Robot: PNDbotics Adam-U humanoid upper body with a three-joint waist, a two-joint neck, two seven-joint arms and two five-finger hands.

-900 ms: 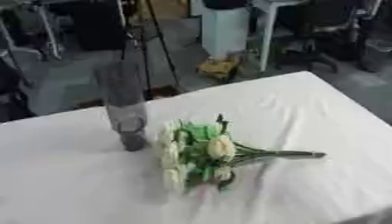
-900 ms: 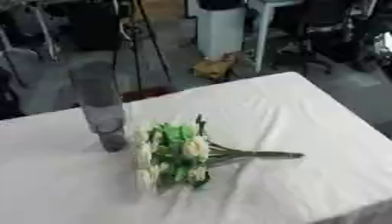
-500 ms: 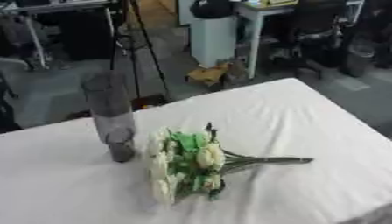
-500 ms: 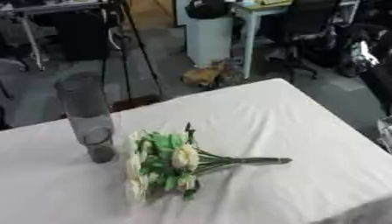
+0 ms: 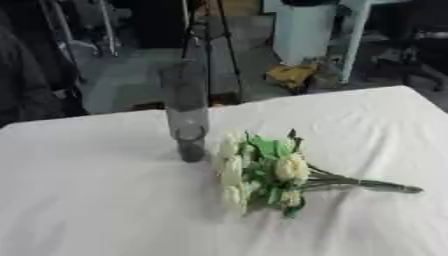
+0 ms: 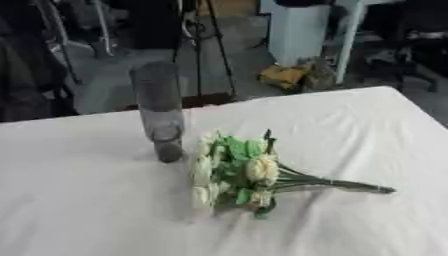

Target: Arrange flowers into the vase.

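- neither robot hand shows in the left eye or right eye view, so whether either one is spread or curled, or has anything in it, cannot be told.
- flowers (image 5: 262, 172) lie on their side on the white tablecloth (image 5: 87, 210), a little right of the middle, with the pale cream blooms and green leaves bunched at the left end and the dark stems (image 5: 376, 185) trailing out to the right.
- vase (image 6: 160, 117) stands upright just beside the blooms, at their upper left, on the far part of the table; it is tall, narrow, grey and see-through, and whether the nearest petals touch it cannot be told.
- nothing is in the vase yet, so the task looks to be at its very start.
- handling, as a judgement: the bunch looks light, with soft heads that would crush or bend if squeezed, and thin, springy stems.
- best place to take hold seems to be the stems, near where they gather just right of the leaves, away from the blooms.
- vase looks top-heavy on a small foot and, being smooth, likely slippery; a knock from the bunch could tip it, so steadying it low with the other hand would be wise.
- cloth is wrinkled and may slide or drag under a sweeping hand.
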